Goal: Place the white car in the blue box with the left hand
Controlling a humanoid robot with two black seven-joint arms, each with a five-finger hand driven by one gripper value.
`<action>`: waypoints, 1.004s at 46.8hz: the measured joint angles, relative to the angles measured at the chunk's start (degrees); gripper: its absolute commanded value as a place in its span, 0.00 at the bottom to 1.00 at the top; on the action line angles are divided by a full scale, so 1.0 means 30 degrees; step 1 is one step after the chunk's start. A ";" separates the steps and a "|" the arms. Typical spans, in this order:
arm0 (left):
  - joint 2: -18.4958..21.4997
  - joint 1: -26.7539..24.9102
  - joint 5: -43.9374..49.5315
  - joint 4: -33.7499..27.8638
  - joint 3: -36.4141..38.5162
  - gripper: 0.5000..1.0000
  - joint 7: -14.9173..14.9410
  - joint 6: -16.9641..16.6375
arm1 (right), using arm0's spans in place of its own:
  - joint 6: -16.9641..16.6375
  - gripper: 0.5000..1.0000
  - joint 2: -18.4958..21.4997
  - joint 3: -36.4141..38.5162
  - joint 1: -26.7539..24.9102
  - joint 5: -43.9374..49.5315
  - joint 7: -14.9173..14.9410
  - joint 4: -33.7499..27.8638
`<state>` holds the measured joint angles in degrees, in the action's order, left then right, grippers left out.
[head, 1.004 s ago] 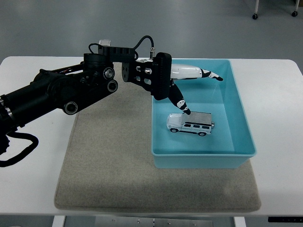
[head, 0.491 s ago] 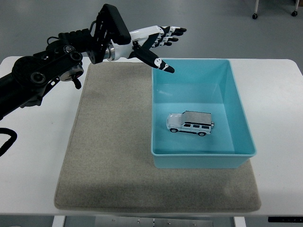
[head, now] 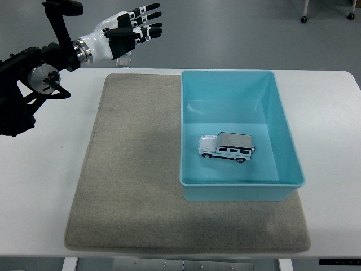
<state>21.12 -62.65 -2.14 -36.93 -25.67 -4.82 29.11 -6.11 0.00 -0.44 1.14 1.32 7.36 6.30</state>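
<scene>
So the white car [head: 226, 147] is sitting on its wheels on the floor of the blue box [head: 285, 133], a bit toward the front-left part of the bin and not touching any of the walls as far as the view lets one tell. Its long axis runs pretty much left-right across the picture, nose pointing left, maybe tilted a hair toward the near edge on the right end. Judging from that, the placing part of the task looks done.

The left hand [head: 125, 33] is way up at the top left, above the far edge of the white table [head: 39, 186] and clear of the grey mat [head: 135, 175]. Fingers are stretched out and fanned a little, pointing right, holding nothing. From the hand, the car lies off to the right and toward the near side, well apart, with the box's far-left corner sitting roughly between them.

The right hand isn't in the picture at all, so the left is the only one anywhere close to the car. If anything were needed next it'd be a long diagonal reach down and right, over the box's left wall, but really the sensible guess is the arm just goes to rest, since the car is already inside.
</scene>
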 measured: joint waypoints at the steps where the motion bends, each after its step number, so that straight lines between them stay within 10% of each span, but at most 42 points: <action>1: 0.0020 0.0177 0.0355 0.0005 -0.0104 1.00 0.0078 0.0015 | 0.0000 0.87 0.0000 0.0000 0.0000 0.0000 -0.0001 0.0000; 18: 0.0793 0.3438 0.2238 0.0011 -0.4460 1.00 0.1821 0.0785 | 0.0010 0.87 0.0000 0.0000 0.0003 0.0000 -0.0002 0.0007; 47: 0.1360 0.4477 0.2229 -0.0062 -0.5306 1.00 0.1896 0.0839 | -0.0044 0.87 0.0000 -0.0018 -0.0110 -0.0077 0.0053 0.0102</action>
